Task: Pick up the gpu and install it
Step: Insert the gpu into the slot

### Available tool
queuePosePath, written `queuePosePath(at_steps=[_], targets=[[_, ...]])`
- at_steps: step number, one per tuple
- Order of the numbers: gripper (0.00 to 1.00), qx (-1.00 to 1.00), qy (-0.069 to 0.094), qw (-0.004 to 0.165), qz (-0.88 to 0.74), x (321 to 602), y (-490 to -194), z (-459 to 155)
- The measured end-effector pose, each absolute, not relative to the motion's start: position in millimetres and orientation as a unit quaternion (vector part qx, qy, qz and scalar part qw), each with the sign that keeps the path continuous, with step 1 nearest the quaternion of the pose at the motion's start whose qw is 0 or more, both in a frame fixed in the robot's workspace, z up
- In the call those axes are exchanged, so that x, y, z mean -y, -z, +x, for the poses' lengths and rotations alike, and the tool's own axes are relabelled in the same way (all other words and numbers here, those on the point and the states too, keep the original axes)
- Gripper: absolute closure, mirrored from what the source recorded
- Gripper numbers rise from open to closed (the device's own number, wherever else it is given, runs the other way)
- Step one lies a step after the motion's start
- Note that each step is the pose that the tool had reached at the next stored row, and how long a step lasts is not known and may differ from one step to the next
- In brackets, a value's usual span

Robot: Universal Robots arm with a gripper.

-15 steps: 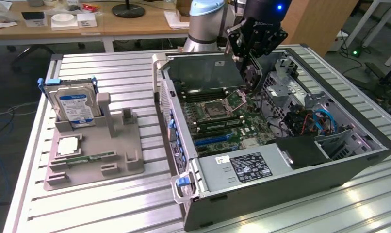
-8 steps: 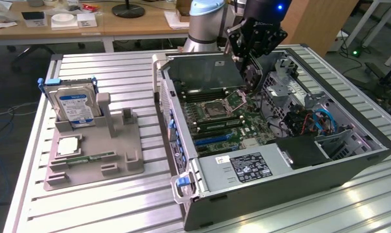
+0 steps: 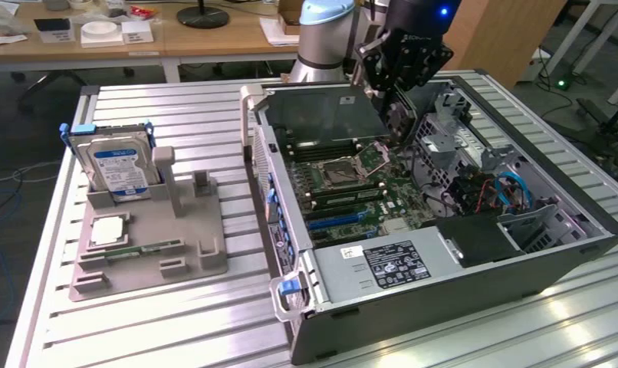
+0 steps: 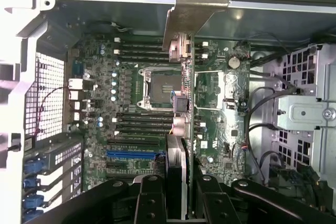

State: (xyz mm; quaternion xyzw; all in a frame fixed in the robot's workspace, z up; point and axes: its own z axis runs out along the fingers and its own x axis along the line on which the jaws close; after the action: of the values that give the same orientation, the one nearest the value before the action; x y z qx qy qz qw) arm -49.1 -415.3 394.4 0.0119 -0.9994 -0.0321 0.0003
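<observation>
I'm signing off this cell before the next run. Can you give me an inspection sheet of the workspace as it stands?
Surface: slatted metal table, bearing an open computer case lying on its side.
Job's things: gpu held edge-on over the motherboard; whether it touches a slot cannot be told.
Clutter: grey holder beside the case, carrying a hard drive, a processor chip and a memory stick.
Grippers: gripper over the case, fingers shut on the gpu.
Cables: blue and black leads inside the case.
Surroundings: wooden desks behind the table.
</observation>
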Motion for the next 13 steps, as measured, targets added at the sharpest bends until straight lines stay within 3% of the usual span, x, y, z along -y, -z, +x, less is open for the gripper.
queuePosePath(at_steps=[13], targets=[[0.73,0.997,0.032,0.002,0.064,416.4,-394.4,-49.1]])
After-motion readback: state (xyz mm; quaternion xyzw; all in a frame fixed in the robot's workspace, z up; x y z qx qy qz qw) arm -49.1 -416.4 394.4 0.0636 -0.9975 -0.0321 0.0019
